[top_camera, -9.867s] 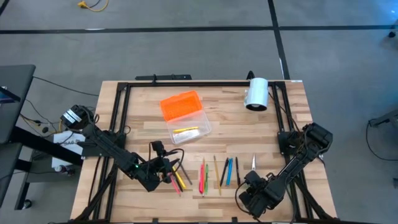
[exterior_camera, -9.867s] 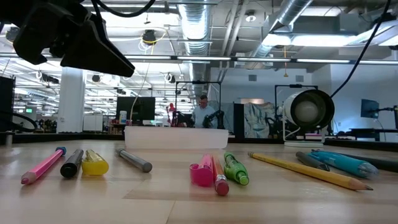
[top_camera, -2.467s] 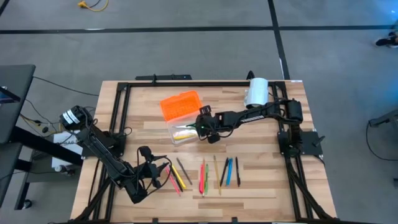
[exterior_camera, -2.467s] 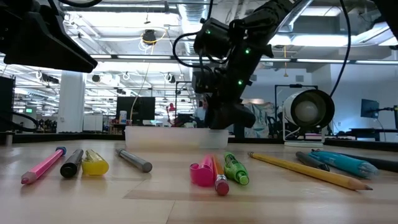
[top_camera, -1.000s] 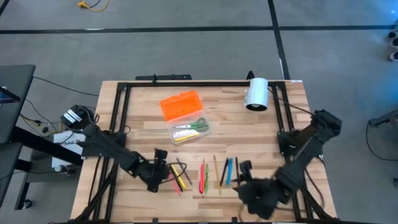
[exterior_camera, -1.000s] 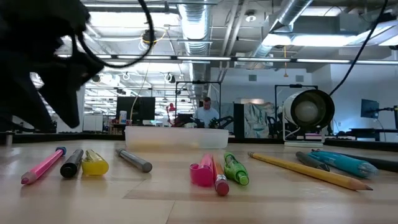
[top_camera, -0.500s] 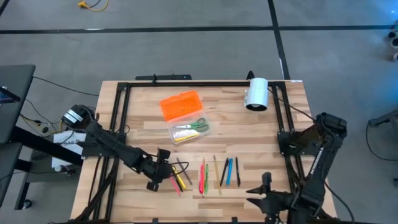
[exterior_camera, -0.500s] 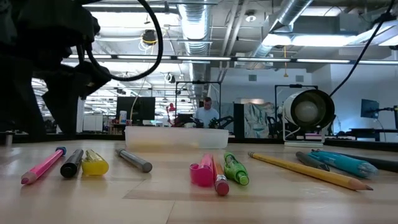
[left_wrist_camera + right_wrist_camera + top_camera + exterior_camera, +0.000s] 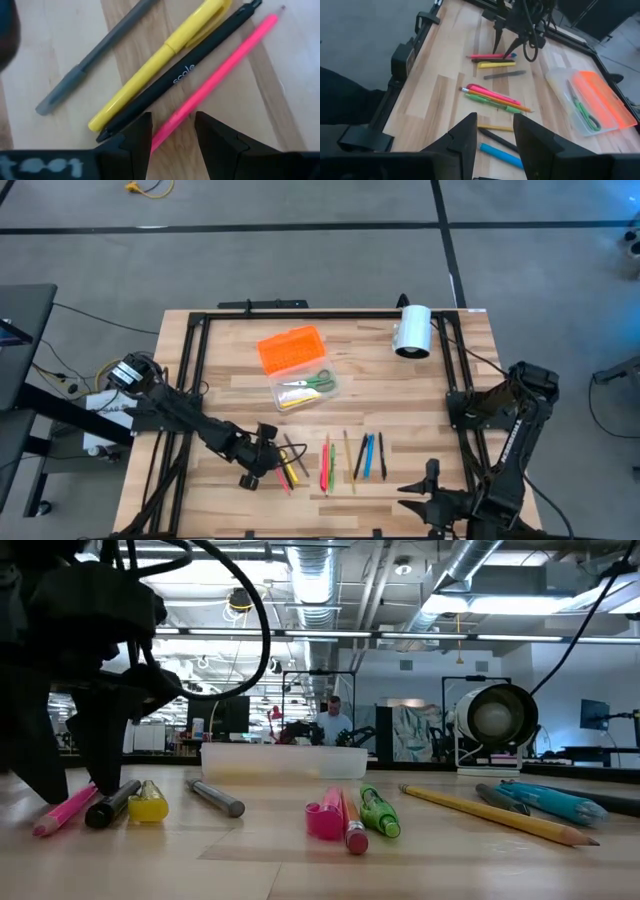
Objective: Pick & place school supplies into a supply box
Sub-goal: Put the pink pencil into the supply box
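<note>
The left gripper (image 9: 172, 135) is down at the table (image 9: 450, 410) with its jaws open astride the pink pencil (image 9: 220, 75), which lies beside the black pen (image 9: 185, 75) and yellow pen (image 9: 160, 62). The pencil looks light, stiff and slick; I'd pinch it mid-shaft. The supply box (image 9: 300, 385) sits well apart, with scissors (image 9: 315, 381) inside. The right gripper (image 9: 494, 132) hovers open at the near edge.
</note>
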